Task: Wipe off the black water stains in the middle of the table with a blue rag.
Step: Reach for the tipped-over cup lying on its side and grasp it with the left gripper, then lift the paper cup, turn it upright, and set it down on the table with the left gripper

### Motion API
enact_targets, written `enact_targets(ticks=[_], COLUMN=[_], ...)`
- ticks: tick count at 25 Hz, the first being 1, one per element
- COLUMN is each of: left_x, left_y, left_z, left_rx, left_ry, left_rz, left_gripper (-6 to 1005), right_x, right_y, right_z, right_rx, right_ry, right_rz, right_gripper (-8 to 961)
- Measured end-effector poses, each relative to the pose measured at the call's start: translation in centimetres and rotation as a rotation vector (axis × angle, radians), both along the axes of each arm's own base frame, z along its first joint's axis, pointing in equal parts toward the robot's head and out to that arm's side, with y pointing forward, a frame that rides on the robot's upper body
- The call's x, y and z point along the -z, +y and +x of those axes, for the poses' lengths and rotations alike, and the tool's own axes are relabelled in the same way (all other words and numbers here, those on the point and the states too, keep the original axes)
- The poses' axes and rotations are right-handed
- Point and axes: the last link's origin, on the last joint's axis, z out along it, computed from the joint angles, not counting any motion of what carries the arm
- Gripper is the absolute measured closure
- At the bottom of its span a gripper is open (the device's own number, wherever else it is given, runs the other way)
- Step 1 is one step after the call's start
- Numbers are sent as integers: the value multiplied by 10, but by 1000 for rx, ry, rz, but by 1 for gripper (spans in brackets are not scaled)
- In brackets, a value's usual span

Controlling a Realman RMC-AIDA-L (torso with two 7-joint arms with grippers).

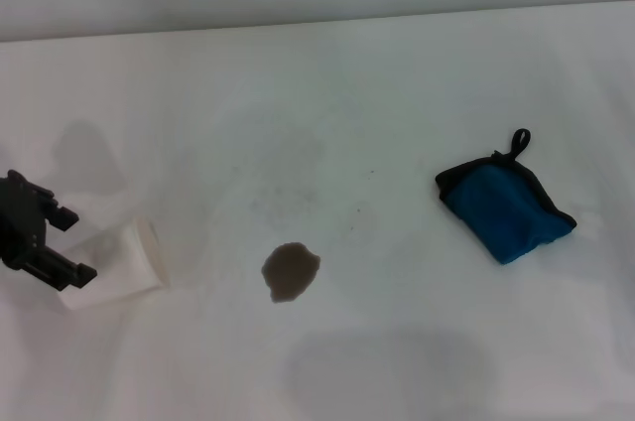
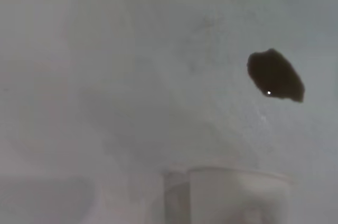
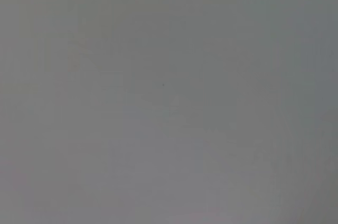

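The black water stains [image 1: 291, 272] are one small dark brown blotch in the middle of the white table [image 1: 397, 73]; the left wrist view also shows the blotch [image 2: 274, 75]. The blue rag [image 1: 504, 208], folded, with black edging and a loop, lies to the right of the blotch and nothing touches it. At the table's left side my left gripper [image 1: 79, 244] is open at a white cup [image 1: 114, 264] that is tipped on its side, mouth toward the blotch. The cup's rim [image 2: 237, 182] shows in the left wrist view. My right gripper is out of view.
Faint grey smudges and specks [image 1: 288, 178] mark the table behind the blotch. A soft shadow [image 1: 387, 371] falls on the table's front edge. The right wrist view holds only a plain pale surface.
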Motion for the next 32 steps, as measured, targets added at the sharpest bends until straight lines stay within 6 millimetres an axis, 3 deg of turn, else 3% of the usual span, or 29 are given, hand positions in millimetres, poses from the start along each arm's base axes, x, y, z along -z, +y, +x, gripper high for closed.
enact_targets(ticks=[17,32], left_x=[43,46], left_y=[2,5], left_z=[-7,-2], left_rx=[36,36], left_ry=[-8,-30], left_rz=[-40,-26], left_gripper=[124,204], right_x=[1,0], right_y=[0,1], right_z=[3,4], right_rx=[18,25], right_ry=[5,-1], right_rz=[-11,-15], right_gripper=[469,470])
